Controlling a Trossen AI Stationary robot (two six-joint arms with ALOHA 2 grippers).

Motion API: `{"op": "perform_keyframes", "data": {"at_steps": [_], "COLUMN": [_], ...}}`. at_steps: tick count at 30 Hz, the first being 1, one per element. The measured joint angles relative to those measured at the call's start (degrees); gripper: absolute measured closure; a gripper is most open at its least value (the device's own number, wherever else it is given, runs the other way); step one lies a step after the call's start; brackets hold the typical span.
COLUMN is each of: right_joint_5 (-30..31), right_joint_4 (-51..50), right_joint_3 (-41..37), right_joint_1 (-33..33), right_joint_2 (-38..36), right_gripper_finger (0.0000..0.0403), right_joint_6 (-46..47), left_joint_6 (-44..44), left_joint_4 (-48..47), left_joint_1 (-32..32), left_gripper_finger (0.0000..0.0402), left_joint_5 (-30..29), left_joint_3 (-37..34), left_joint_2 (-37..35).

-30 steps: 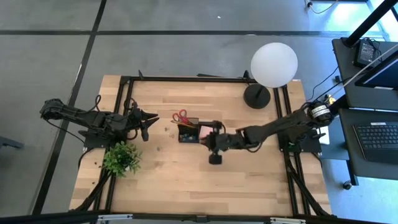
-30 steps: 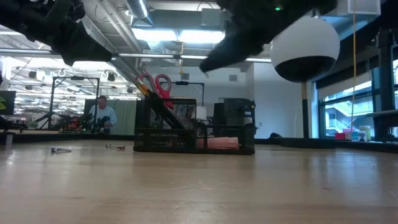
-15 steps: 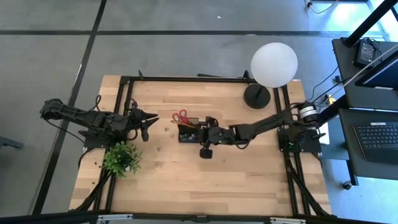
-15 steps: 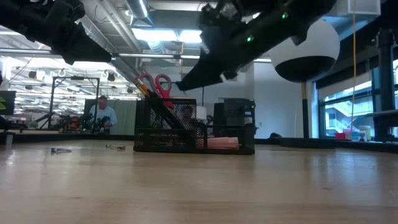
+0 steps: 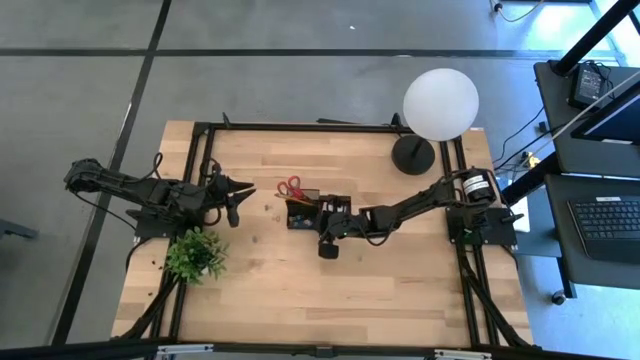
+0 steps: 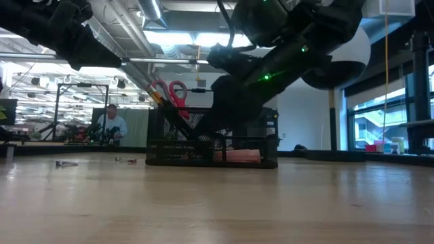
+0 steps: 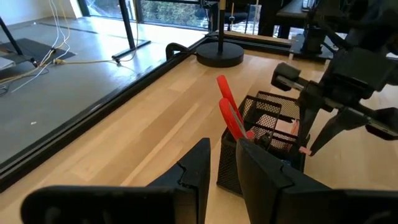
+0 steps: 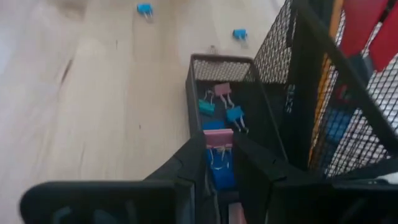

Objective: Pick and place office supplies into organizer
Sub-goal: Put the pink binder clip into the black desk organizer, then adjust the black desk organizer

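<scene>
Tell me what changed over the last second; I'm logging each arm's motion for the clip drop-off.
The right pincer, shut on a pink binder clip, swung from beside the organizer to above its small front compartment, and came lower in the low view. The left pincer stayed put near the plant. Scissors and the loose blue clips on the table did not move.

High view: overhead, straight down, far enough to take in the whole table [image 5: 300, 290] and both arms. Low view: at tabletop level, facing across into the room. Left wrist view: past its own fingers toward the organizer [image 7: 267, 146], some way ahead. Right wrist view: very close, apparently just above one organizer compartment. All four share the organizer.
</scene>
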Motion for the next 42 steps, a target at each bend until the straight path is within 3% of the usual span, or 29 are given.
{"op": "perform_keyframes", "data": {"at_steps": [12,42], "right_joint_5": [0.08,-0.09], "right_joint_4": [-0.11,-0.18], "right_joint_3": [-0.02,-0.02], "right_joint_1": [-3.17,-2.69], "right_joint_2": [-0.01,-0.03], "right_gripper_finger": [0.0331,0.0308], "right_joint_6": [-0.03,-0.01], "left_joint_6": [-0.65,-0.54], "left_joint_4": [0.0,0.0], "left_joint_1": [-0.01,0.02], "left_gripper_finger": [0.0329,0.0329], "left_joint_5": [0.02,0.06], "left_joint_3": [0.0,0.0], "left_joint_2": [-0.01,0.0]}}
